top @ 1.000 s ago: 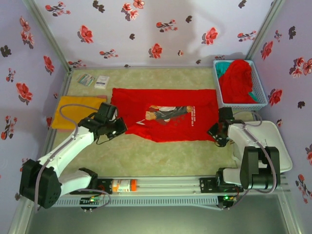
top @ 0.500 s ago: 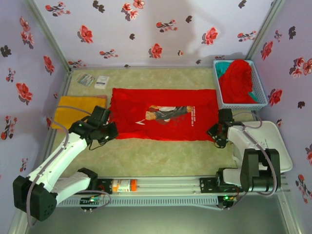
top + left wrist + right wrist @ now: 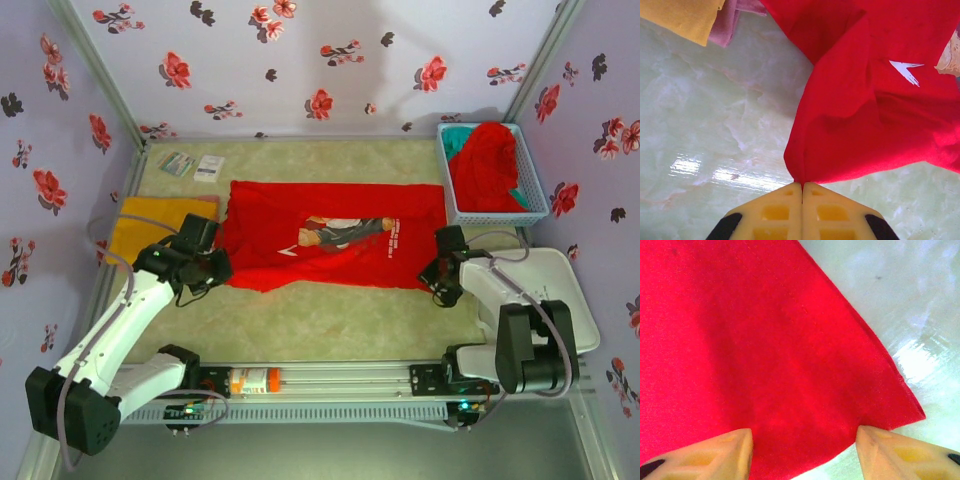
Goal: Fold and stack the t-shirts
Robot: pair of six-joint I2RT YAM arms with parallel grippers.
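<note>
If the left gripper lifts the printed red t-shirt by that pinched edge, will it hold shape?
Probably not: the printed red t-shirt bunches into soft folds at the left gripper, so it should droop. It looks thin and light, lying flat elsewhere. One pinch will likely drag it askew.

One red t-shirt (image 3: 270, 215) — dark-and-white print; orange-yellow t-shirt (image 3: 150, 208); blue basket (image 3: 495, 212).

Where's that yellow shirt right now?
From above, the yellow shirt lies at the table's left edge, just left of the spread red shirt and the left pincer.
</note>
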